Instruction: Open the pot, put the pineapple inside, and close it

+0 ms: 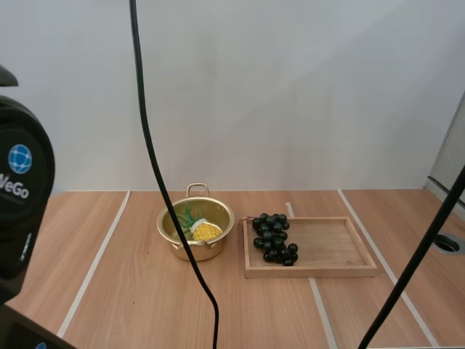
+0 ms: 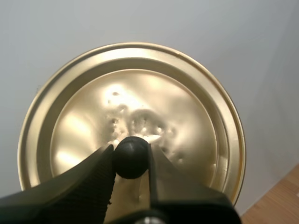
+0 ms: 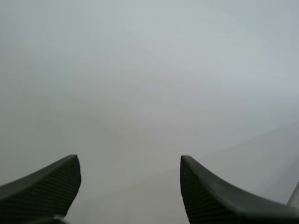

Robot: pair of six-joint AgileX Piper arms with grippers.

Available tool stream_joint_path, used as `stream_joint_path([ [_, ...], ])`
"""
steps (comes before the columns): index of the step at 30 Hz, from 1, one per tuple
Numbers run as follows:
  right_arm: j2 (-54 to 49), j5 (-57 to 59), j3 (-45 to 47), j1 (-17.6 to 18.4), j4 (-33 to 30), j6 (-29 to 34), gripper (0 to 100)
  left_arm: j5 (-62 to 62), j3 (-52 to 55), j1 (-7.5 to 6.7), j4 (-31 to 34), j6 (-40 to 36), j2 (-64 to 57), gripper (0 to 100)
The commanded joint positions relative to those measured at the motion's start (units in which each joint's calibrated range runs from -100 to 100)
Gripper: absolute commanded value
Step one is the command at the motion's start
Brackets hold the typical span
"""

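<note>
The small yellow pineapple (image 1: 204,231) with green leaves lies inside the round gold metal pot (image 1: 227,218) (its top is off). The pot sits mid-way across the wooden surface (image 1: 131,291), nearer the far edge. The left end effector (image 2: 131,151) pinches the round black knob (image 2: 131,156) of the shiny gold lid (image 2: 140,93). The right end effector (image 3: 131,182) is spread wide, holding nothing. A bunch of dark grapes (image 1: 273,237) lies on the flat wooden tray (image 1: 327,243) just beside the pot, toward the right edge.

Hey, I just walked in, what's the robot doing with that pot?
The left claw is pinching the black knob of the gold lid, holding it away from the pot. The pot stands open on the table with the pineapple already inside, so only closing is left. A bunch of grapes lies on the wooden tray beside the pot. The right claw is open and holds nothing.
</note>
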Motion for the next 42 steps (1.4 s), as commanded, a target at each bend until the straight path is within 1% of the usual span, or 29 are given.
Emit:
stream_joint_path([
  [1,-0.90,1.18,-0.52,-0.30,-0.30,-0.15,100,0.00,4.46,0.00,0.96,-0.87,-0.07,0],
  [8,-1.02,3.74,-0.52,-0.30,-0.30,-0.15,100,0.00,16.06,0.00,0.96,-2.00,-0.07,0],
  [15,-2.54,4.07,-0.52,-0.30,-0.30,-0.15,100,0.00,32.60,0.00,0.22,-1.95,-0.07,0],
  [18,-3.09,4.07,-0.52,-0.30,-1.06,-0.15,100,-2.39,40.49,0.00,-0.64,-1.86,-0.07,0],
  [22,-3.09,4.75,-0.52,-0.30,-2.66,-0.15,100,-7.82,50.62,0.00,-1.48,0.20,-0.07,0],
  [25,-3.09,6.36,-0.52,-0.30,-2.93,-0.15,100,-10.34,55.31,0.00,-1.70,2.16,0.16,0],
  [29,-3.09,8.35,-0.52,-0.30,-2.93,-0.15,100,-10.01,58.35,0.00,-2.31,3.35,2.04,0],
  [36,-3.09,9.69,-0.52,-0.30,-2.93,-0.15,100,-0.40,58.35,0.00,-5.42,5.18,6.79,0],
  [42,-3.09,10.23,-0.52,-0.30,-2.93,-0.15,100,0.00,58.35,0.00,-5.56,5.28,11.11,0],
])
